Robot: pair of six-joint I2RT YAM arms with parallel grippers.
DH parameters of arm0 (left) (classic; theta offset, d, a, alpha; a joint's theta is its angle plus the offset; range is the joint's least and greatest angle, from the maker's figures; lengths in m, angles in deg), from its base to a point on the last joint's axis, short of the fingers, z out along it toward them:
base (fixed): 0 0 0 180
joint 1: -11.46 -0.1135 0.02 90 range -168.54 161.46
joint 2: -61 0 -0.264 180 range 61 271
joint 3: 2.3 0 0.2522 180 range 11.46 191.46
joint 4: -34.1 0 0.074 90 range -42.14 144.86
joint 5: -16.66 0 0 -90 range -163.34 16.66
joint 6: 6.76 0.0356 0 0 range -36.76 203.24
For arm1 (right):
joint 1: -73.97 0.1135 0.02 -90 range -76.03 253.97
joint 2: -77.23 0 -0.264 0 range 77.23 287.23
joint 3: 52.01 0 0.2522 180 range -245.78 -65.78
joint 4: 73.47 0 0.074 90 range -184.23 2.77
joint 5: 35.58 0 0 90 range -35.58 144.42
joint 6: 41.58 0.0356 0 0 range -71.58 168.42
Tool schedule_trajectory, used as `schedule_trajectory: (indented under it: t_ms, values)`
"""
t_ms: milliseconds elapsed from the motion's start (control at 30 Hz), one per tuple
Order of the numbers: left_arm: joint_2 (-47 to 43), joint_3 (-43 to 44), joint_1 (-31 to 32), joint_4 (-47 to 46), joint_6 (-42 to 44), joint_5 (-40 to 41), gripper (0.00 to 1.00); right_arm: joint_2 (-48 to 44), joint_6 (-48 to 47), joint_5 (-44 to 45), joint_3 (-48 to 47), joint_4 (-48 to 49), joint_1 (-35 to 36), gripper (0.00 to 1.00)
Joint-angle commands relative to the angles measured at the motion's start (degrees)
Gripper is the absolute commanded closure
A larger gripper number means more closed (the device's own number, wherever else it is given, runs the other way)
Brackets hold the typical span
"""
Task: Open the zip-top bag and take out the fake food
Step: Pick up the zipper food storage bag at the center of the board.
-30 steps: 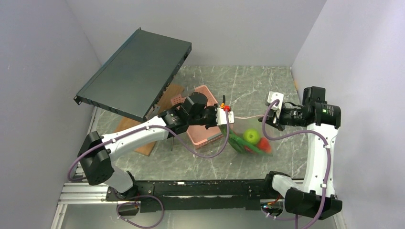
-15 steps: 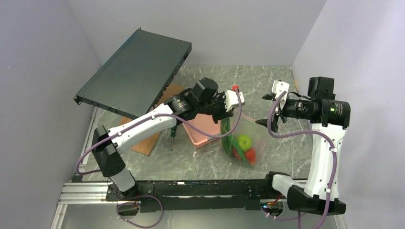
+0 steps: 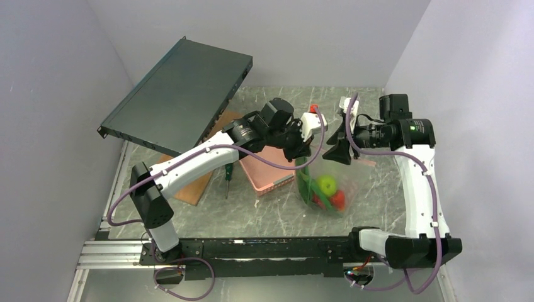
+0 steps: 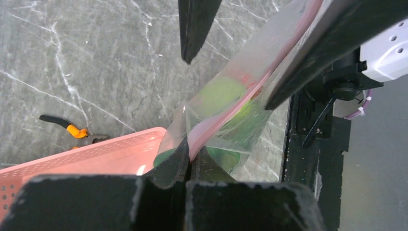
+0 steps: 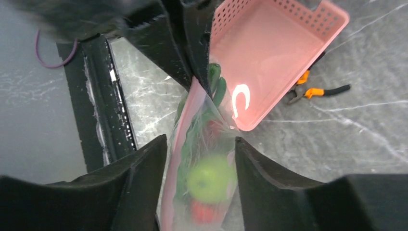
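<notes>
Hanging mid-table in the top view, right of the rigid pink perforated basket [image 3: 267,171], the clear floppy zip-top bag [image 3: 324,192] of small plastic fake food [image 3: 327,185] is pinched at its top by the left gripper [image 3: 303,150]. Left wrist: jaws clamped on its pink zip strip [image 4: 240,103], which runs toward the right gripper [image 4: 228,82]. Right wrist: fingers [image 5: 144,173] parted astride that strip, seemingly not touching.

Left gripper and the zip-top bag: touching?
Touching. The left wrist view shows the left gripper shut on the zip-top bag, with the pink zip strip pinched between its closed jaws.
</notes>
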Motion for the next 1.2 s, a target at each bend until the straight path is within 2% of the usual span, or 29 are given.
schedule_trajectory:
  t_ms: [0,67,167,233,267,333,400,433,567,767,967,1167]
  values:
    - [-0.91,1.91,-0.05,-2.76,-3.1,-3.57,1.0,0.83,3.27,1.21,1.63,2.77,1.6,0.5]
    - [-1.14,1.52,0.0,-3.5,-3.9,-4.27,1.0,0.81,3.69,1.56,2.3,3.42,1.87,0.65]
    - [-2.04,0.47,-0.03,-4.68,-5.31,-4.61,1.0,1.12,3.24,1.46,1.91,2.68,2.19,0.98]
    - [-3.11,-0.49,-0.34,-5.43,-6.64,-4.85,0.99,1.15,2.44,1.42,0.92,1.74,2.22,1.0]
    - [-4.02,-1.6,-0.69,-6.14,-7.3,-5.4,0.88,1.06,2.15,1.42,0.55,1.33,2.22,1.0]
    - [-7.4,-5.76,-1.88,-10.26,-12.11,-7.51,0.54,0.43,1.6,1.26,0.25,0.92,2.21,1.0]
    - [-12.92,-12.52,-2.68,-17.11,-15.67,-7.99,0.04,-0.08,0.71,0.82,0.36,0.31,2.17,1.0]
    - [-16.16,-16.33,-2.82,-20.82,-17.28,-7.51,0.01,-0.31,0.06,0.35,0.56,-0.16,2.2,1.0]
    - [-28.51,-27.62,-2.9,-31.04,-18.01,-2.57,0.0,-1.31,-3.28,-1.98,2.01,-1.94,2.19,1.0]
    - [-42.79,-40.55,-2.81,-36.94,-16.48,0.61,0.0,-2.71,-10.08,-6.16,2.21,-6.19,2.19,1.0]
    - [-49.98,-51.12,-1.87,-40.41,-13.68,2.14,0.01,-3.72,-15.41,-10.77,1.78,-9.44,2.47,1.0]
    - [-51.23,-59.94,3.88,-50.52,-8.58,8.77,0.02,-4.43,-15.83,-13.15,2.13,-9.38,3.1,1.0]
